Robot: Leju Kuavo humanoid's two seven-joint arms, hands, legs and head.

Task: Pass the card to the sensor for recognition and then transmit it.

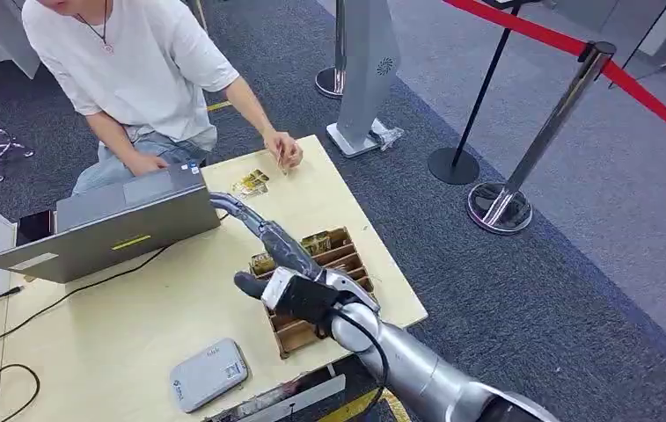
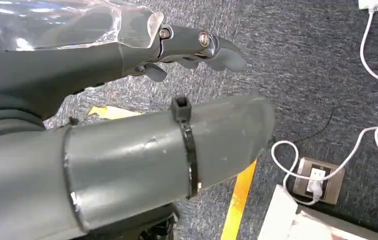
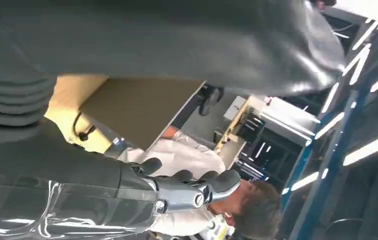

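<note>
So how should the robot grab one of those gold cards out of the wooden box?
Probably by its top edge, coming from straight above. The gold cards stand upright in the slots of the wooden box, so just their tops stick out, and the dividers block the sides. The right hand hovers over the box, holding nothing that I can see.

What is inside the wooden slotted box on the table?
The wooden box holds gold-coloured cards standing in its far slots. The nearer slots visible look empty, but the right robot hand hovers over the box's near left part, hiding what lies there.
</note>
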